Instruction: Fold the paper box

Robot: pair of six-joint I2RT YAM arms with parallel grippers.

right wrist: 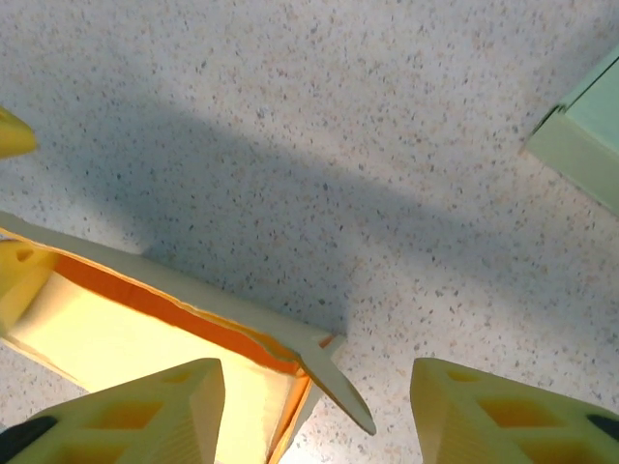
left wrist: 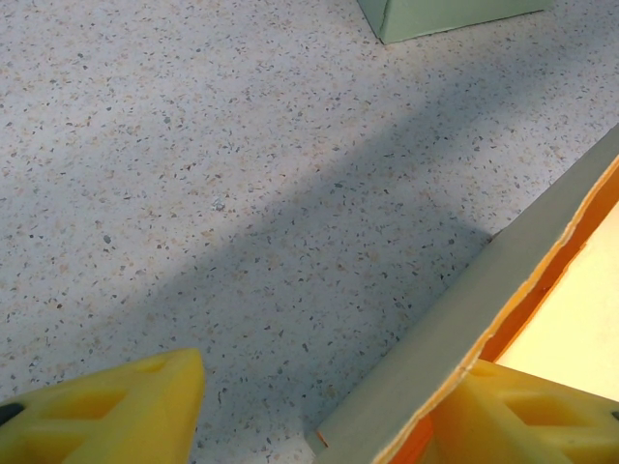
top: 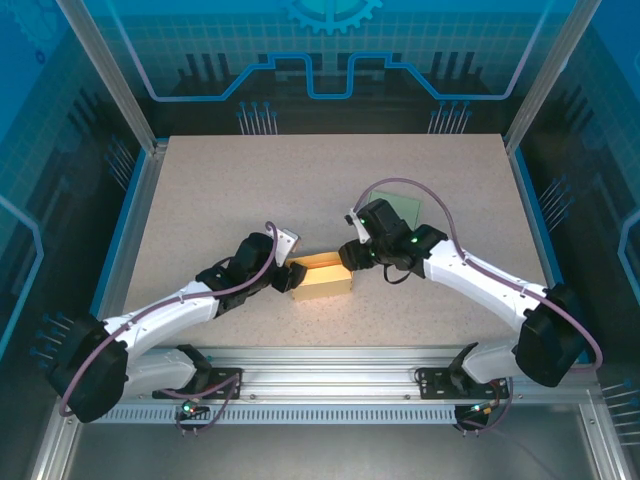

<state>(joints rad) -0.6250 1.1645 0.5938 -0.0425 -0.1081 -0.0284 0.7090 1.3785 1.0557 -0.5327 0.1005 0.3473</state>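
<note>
Nearest the arm bases, the paper box [top: 325, 278] is lying open-topped on the speckled table [top: 250, 170], a little towards the near edge and roughly midway between the two arms. The left gripper [top: 287, 277] is meeting the box at its left end. Its claw is standing released, straddling the side wall [left wrist: 464, 309] without pinching it. One yellow finger [left wrist: 116, 411] is hanging over bare table, well apart from the wall, and the other finger [left wrist: 527, 416] is sitting inside the box against the orange inner face. At the box's right end, slightly farther back, the right gripper [top: 348, 258] is hovering with its claw also released and grasping nothing. One of its fingers [right wrist: 135, 411] is showing over the box's pale yellow interior and the other [right wrist: 513, 416] over the table outside. A loose flap [right wrist: 334, 387] is sticking out from the box corner into the gap between them, touching neither. Farther back on the right, a green box [top: 400, 207] is resting apart from everything else.
</note>
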